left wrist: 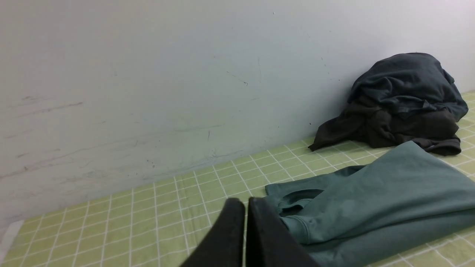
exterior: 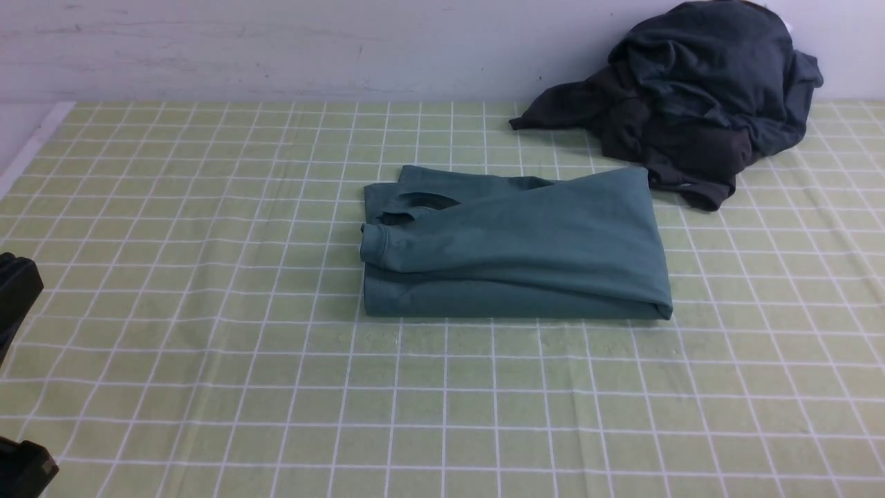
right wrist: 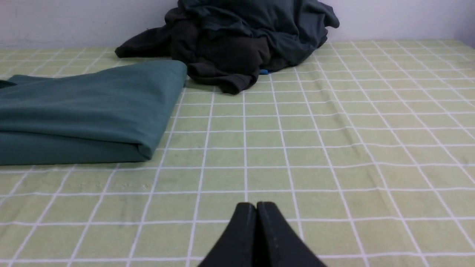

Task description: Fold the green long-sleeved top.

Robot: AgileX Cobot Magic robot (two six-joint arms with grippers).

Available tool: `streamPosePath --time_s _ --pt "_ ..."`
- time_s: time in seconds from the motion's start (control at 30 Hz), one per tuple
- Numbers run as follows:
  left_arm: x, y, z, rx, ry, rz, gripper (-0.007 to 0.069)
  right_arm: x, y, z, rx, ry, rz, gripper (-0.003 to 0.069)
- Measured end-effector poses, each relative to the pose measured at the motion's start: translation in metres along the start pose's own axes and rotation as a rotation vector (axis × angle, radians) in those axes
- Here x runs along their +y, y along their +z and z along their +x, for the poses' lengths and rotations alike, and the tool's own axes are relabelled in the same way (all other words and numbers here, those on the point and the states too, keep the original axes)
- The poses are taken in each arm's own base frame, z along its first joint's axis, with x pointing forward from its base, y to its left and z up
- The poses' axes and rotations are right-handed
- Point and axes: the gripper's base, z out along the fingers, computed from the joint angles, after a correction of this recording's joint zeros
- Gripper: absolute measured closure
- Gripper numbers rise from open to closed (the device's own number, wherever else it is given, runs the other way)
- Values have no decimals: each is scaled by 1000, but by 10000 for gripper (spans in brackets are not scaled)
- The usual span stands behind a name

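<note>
With the green long-sleeved top (exterior: 515,245) lying folded mid-cloth, I'd keep my left gripper (left wrist: 245,203) and right gripper (right wrist: 256,206) pressed together and empty (well apart from it), only tidying that loose cuff if needed.

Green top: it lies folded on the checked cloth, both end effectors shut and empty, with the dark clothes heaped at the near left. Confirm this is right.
One thing is wrong: the dark clothes are heaped at the far right by the wall, as the front view shows. The rest stands: the green top lies folded on the checked cloth, and the left end effector and right end effector are shut and empty.
</note>
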Motion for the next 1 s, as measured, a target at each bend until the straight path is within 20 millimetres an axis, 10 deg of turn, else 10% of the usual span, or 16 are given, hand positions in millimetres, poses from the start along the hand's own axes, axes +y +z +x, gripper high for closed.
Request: streamPosePath --time_s 0.8,1.0 --pt "0 0 1 0 -4 3 625 0 0 0 1 -5 -4 668" --pt "-10 -19 32 -65 -49 38 625 0 0 0 1 -5 -4 668"
